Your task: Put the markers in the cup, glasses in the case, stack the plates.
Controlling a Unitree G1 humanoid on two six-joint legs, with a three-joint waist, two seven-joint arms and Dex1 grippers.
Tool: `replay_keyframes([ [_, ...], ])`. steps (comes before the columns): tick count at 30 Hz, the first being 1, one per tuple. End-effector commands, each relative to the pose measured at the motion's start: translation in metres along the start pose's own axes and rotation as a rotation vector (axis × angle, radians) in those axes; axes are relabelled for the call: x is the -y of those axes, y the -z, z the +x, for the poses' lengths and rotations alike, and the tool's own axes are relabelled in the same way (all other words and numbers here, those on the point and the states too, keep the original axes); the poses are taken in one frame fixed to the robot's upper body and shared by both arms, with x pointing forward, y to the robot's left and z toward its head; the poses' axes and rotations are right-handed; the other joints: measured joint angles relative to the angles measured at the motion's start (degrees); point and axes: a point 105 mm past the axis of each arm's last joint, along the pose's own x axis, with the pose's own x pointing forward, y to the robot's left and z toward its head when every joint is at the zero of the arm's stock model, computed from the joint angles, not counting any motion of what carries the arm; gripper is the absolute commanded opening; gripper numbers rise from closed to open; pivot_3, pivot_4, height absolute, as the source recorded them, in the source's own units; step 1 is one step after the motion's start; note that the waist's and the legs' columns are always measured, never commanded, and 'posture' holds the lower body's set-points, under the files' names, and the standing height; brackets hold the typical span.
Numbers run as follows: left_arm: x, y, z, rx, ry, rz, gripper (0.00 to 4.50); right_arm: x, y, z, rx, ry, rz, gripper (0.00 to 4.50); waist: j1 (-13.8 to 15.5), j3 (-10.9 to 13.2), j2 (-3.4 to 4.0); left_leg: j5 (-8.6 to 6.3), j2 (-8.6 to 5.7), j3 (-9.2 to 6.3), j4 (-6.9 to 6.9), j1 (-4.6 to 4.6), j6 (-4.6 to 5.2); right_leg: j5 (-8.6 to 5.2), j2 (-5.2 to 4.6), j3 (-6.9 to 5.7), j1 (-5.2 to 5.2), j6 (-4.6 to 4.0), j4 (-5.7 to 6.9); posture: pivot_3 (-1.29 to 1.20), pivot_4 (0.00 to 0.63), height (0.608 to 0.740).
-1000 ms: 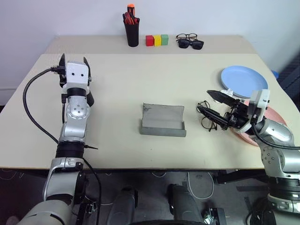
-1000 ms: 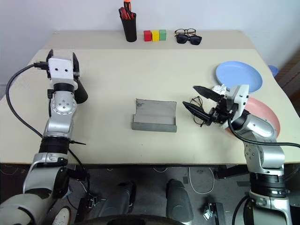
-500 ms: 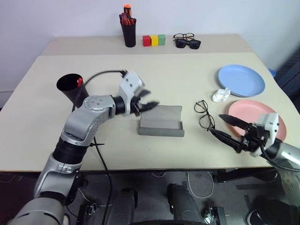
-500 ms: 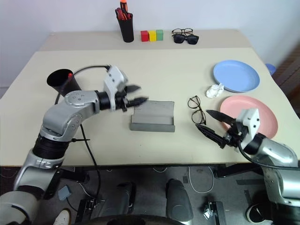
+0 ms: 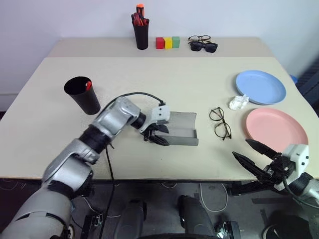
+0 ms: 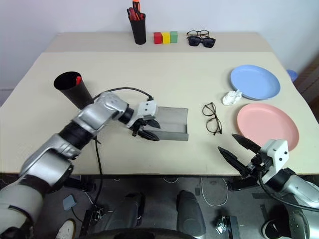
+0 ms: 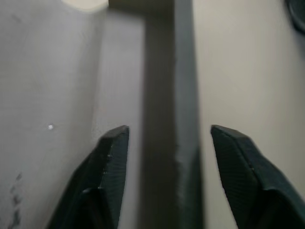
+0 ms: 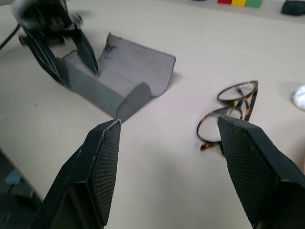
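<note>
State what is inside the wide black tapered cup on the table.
Inside the wide black tapered cup, a red marker cap shows at the rim. The cup's wall hides the rest of that marker and anything deeper.

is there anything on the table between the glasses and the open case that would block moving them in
Nothing visible does. The glasses lie on bare table just beside the open grey case. The left gripper straddles the case's front wall at its far end from the glasses.

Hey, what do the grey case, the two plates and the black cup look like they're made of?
Case: looks like stiff grey fabric or felt, matte with a slightly rough lid edge. Blue plate and pink plate: probably plastic or melamine, smooth with even colour and a soft sheen. Cup: likely matte black plastic.
</note>
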Motion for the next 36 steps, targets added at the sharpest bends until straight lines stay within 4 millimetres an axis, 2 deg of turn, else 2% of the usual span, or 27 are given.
replay_keyframes([
  [1,-0.005,-0.008,0.001,-0.039,0.028,0.079,0.91,-0.002,-0.01,-0.008,0.031,0.025,-0.058,3.28,0.0,0.0,0.0,-0.01,-0.01,0.0,0.0,0.0,0.02,0.0,0.0,0.01,0.01,0.0,-0.01,0.0,0.15,0.74],
  [3,-0.005,-0.013,0.003,-0.044,0.046,0.108,0.04,-0.003,-0.008,-0.012,0.03,0.037,-0.057,3.28,0.0,0.0,-0.01,-0.02,-0.01,0.0,0.02,0.0,0.03,-0.06,-0.01,0.01,0.01,0.09,-0.02,0.0,0.15,0.74],
  [9,0.002,-0.03,0.008,-0.011,0.07,0.073,0.04,-0.001,-0.001,-0.02,0.025,0.075,-0.061,3.28,-0.3,0.0,0.0,-0.03,0.0,-0.01,0.04,0.06,0.03,-0.13,-0.01,0.01,0.07,0.19,-0.02,0.0,0.15,0.74],
  [12,0.009,-0.046,0.011,0.019,0.078,0.012,0.04,0.004,0.0,-0.018,0.027,0.094,-0.069,3.28,-0.2,0.0,0.0,-0.03,0.0,-0.01,0.03,0.06,0.04,-0.13,-0.01,0.02,0.07,0.19,-0.01,0.0,0.15,0.74],
  [15,0.011,-0.053,0.014,0.022,0.058,-0.056,0.04,0.01,0.0,-0.012,0.007,0.105,-0.075,3.28,-0.2,0.0,0.0,-0.03,0.0,-0.01,0.03,0.05,0.04,-0.13,-0.01,0.01,0.06,0.2,-0.01,0.0,0.15,0.74],
  [20,0.011,-0.047,0.017,-0.002,-0.017,-0.151,0.04,0.022,-0.002,-0.001,-0.03,0.116,-0.123,3.28,-0.4,0.0,0.02,-0.03,0.0,-0.01,0.03,0.1,0.04,-0.13,0.0,0.01,0.05,0.19,0.06,0.0,0.15,0.74],
  [33,0.017,-0.028,0.025,-0.029,-0.112,-0.22,0.04,0.041,-0.01,0.043,-0.091,0.07,-0.105,3.28,-0.3,0.0,0.04,-0.02,-0.01,-0.04,0.08,0.14,0.04,-0.11,0.0,0.02,0.1,0.19,0.11,0.0,0.15,0.74],
  [34,0.017,-0.027,0.025,-0.031,-0.117,-0.22,0.72,0.043,-0.011,0.046,-0.093,0.059,-0.094,3.28,-0.3,0.0,0.06,-0.02,-0.01,-0.04,0.09,0.14,0.04,-0.1,0.0,0.02,0.11,0.19,0.11,0.0,0.15,0.74],
  [36,0.017,-0.029,0.023,-0.016,-0.122,-0.237,1.56,0.047,-0.014,0.052,-0.098,0.039,-0.071,3.28,-0.3,0.0,0.05,-0.02,-0.01,-0.02,0.09,0.15,0.04,-0.1,0.0,0.03,0.11,0.19,0.12,0.0,0.15,0.74],
])
